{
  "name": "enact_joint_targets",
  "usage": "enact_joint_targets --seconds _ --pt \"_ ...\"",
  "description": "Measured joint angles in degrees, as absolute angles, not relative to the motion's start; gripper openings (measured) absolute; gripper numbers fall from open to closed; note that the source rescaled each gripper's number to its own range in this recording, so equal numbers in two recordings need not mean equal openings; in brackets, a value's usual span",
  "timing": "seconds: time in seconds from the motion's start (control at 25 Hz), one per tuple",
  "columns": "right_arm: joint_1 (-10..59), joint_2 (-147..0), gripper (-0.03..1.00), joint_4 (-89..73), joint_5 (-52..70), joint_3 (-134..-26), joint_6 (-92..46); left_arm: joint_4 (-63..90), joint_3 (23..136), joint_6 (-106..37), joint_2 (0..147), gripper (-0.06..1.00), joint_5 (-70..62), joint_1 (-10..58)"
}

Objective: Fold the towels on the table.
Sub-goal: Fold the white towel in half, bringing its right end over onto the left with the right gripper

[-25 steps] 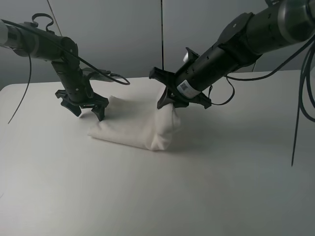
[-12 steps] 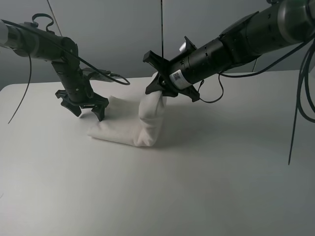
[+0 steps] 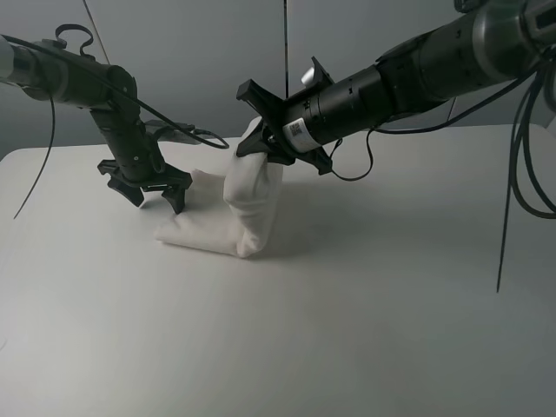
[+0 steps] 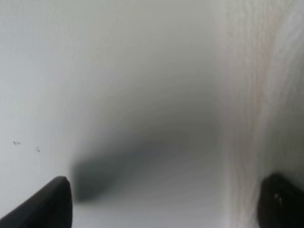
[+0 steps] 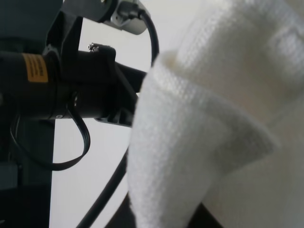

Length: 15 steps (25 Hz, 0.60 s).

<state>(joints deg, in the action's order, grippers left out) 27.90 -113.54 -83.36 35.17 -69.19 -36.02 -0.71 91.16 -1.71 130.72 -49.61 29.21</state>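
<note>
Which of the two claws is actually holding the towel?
The right claw: it pinches the towel, one edge raised above the table. The left claw hangs open, gripping nothing, at the towel's other end.

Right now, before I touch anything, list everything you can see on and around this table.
Towel: one, white, at the far middle of the table, one end lifted and draped over the rest.
Table: one, white, filling the lower part of the high view.
Wall: one, grey, behind the table.
Cables: several, black, looped along the arms and hanging at the right of the high view.
Arms: two, black; left arm reaches in from the left of the high view, right arm from the right.
Left gripper: one, black, open, low over the table at the towel's left edge.
Right gripper: one, black, shut on the towel's raised end.
</note>
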Motion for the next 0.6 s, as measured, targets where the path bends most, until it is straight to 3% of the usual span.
enact_joint_targets --seconds 0.24,0.6 --pt "28.8 -118.3 0.0 -83.4 37.0 -75.4 -35.6 -0.5 91.2 -1.7 130.7 1.0 -49.6 29.2" --pt "29.5 -119.8 0.0 -83.4 38.3 -76.3 -35.2 -0.4 91.4 -2.2 130.7 1.0 -49.9 29.2"
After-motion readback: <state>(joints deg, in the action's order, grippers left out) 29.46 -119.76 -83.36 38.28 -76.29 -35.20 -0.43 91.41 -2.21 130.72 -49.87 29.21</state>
